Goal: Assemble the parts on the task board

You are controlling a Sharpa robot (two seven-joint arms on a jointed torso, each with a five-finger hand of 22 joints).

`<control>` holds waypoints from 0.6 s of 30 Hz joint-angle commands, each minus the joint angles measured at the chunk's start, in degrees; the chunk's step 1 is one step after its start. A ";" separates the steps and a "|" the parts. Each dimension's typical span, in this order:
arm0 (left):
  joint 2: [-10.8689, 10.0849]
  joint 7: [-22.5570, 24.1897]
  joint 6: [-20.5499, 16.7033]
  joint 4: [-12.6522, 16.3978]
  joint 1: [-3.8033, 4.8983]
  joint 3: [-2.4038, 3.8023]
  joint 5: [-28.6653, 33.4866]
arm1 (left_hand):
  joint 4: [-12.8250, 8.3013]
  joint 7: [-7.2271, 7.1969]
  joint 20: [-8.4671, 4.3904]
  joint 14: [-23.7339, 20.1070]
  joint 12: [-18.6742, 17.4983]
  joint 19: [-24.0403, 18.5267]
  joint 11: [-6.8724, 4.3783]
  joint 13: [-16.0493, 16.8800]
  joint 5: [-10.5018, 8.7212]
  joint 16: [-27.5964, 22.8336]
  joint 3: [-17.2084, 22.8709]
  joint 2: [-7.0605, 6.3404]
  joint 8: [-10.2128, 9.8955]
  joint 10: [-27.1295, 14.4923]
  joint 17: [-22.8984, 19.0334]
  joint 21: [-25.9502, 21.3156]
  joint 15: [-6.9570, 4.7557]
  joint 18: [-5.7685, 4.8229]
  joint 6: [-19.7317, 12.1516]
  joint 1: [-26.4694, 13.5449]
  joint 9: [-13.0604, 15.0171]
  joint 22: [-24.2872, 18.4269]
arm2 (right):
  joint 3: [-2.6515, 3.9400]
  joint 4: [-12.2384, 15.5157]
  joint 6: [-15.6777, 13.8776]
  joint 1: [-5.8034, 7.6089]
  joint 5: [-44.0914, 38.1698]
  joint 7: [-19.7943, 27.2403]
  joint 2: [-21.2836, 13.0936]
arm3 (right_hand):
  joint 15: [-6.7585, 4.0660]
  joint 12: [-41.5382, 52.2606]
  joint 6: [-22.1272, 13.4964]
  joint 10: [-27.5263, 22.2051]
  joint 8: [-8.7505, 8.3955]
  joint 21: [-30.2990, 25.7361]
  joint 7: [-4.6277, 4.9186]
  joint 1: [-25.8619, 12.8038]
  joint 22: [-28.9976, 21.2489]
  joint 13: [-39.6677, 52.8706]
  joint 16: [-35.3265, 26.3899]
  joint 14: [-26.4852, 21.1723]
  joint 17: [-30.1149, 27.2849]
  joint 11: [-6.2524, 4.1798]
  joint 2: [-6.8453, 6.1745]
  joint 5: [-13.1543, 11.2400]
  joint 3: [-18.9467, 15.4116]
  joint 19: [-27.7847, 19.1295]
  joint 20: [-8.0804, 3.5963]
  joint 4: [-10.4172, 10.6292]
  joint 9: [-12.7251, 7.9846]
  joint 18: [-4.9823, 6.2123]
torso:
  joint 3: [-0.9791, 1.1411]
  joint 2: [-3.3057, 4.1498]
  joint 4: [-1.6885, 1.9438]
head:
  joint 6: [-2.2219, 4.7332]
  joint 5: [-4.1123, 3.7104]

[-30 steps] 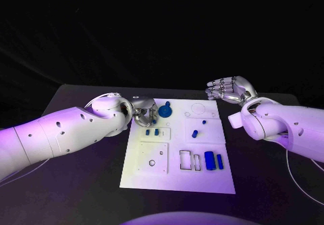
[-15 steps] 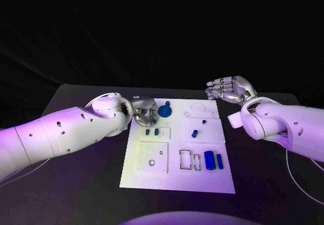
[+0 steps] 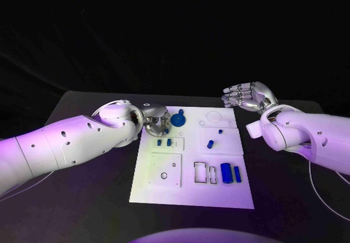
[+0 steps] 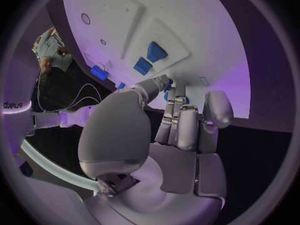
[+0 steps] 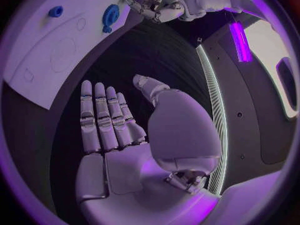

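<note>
Black table (image 3: 87, 202): task board (image 3: 191, 195) long axis runs away from robot; left hand (image 3: 155, 123) fingers curled, contents unclear; right hand (image 3: 248, 96) fingers spread, empty.

The white board (image 3: 191, 195) lies flat on the table; a blue disc (image 3: 178, 120) sits at its far edge, small blue pegs (image 3: 164, 143) mid-board, two blue bars (image 3: 230, 173) near its right side

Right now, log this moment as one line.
left hand: fingers at small blue part | right hand: open, off white task board | blue round gear-like part: on board
</note>
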 commanded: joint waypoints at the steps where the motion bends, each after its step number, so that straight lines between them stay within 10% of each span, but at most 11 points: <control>1: 0.06 -0.24 0.37 0.06 0.00 0.02 0.31 | -0.01 0.08 0.18 -0.16 -0.25 -0.01 -0.04 0.00 0.19 0.07 -0.39 -0.21 -0.52 0.64 -0.07 -0.18 0.32 -0.26 -0.54 -0.65 -0.17 4.14 | 0.01 0.04 0.91 -0.03 -0.51 0.44 0.02 | 0.35 -0.09 -0.35 -0.33 0.38 -0.29 1.01 0.28 -0.06 -0.04 -0.33 0.02 -0.07 -0.05 0.32 0.22 -0.16 0.26 0.30 -0.05 -0.06 0.66 | 0.01 0.02 0.00 | -0.02 0.02; 18: -0.29 -0.36 0.16 0.29 -0.02 0.02 0.35 | 0.13 0.24 0.31 -0.44 -0.93 -0.25 0.05 0.31 2.04 0.04 -1.64 -1.14 -1.38 0.42 -0.54 -0.77 0.42 -0.15 -1.30 -1.63 -0.42 4.07 | 0.01 0.04 0.86 -0.03 -0.65 0.40 -0.05 | 0.36 -0.10 -0.41 -0.36 0.42 -0.31 1.03 0.33 -0.37 -0.05 -0.38 0.03 -0.14 -0.04 0.31 0.16 -0.30 0.33 0.30 -0.08 -0.15 0.66 | 0.00 0.02 -0.03 | -0.15 0.05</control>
